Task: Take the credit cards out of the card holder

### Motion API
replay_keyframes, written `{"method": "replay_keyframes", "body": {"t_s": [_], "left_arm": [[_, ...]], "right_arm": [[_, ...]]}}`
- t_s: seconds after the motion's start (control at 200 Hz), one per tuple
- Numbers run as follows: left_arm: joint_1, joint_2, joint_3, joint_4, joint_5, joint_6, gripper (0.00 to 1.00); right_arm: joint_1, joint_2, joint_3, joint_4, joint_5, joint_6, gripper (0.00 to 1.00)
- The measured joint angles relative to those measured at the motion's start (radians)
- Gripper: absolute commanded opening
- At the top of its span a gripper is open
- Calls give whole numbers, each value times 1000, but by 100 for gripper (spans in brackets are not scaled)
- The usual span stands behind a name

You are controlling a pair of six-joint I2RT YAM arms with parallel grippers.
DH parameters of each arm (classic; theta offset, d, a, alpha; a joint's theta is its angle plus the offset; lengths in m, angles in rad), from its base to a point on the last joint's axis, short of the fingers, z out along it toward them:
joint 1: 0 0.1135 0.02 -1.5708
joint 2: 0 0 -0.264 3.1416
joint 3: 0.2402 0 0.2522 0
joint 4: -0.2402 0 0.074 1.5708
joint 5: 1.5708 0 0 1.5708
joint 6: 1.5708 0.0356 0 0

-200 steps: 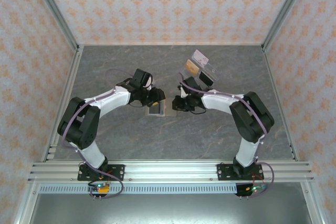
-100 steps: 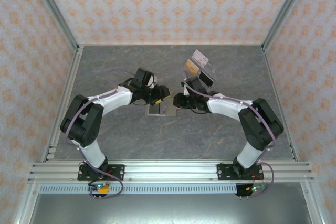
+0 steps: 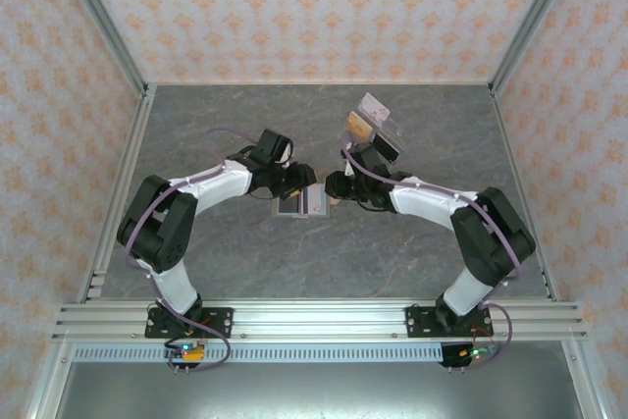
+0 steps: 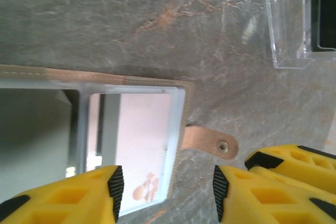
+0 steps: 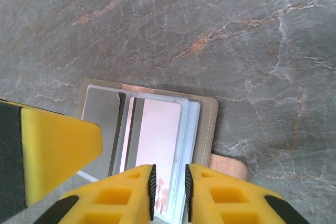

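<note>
At mid-table, between the arms, the wallet point(image 3: 306, 206) lay open and flat, its pink card point(image 5: 155, 129) tucked in a clear sleeve. The left gripper point(image 4: 165, 195) hovered part open above the wallet's tab edge, likely to pin it down. The right gripper point(image 5: 169, 182) held its jaws nearly closed well above the card, seemingly to draw it out.
</note>
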Motion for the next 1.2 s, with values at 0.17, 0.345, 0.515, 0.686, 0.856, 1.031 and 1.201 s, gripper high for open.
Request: {"method": "replay_keyframes", "body": {"t_s": [0.17,0.345,0.515,0.686,0.856,1.031,1.201], "left_arm": [[6,-1,0,-43,-31,13,41],[6,2,0,-50,-29,24,35],[6,21,0,-51,-29,24,34],[6,47,-1,-51,-30,24,34],[6,66,-2,-51,-30,24,35],[15,70,-14,-48,-26,24,34],[35,70,-37,-15,8,23,34]], "right_arm": [[21,55,38,-12,-42,0,21],[32,122,97,-48,-56,0,19],[31,174,128,-90,-56,0,18],[31,197,139,-124,-55,0,18],[31,213,167,-153,-54,0,18],[31,251,204,-178,-53,0,18],[31,275,241,-201,-57,0,18]]}}
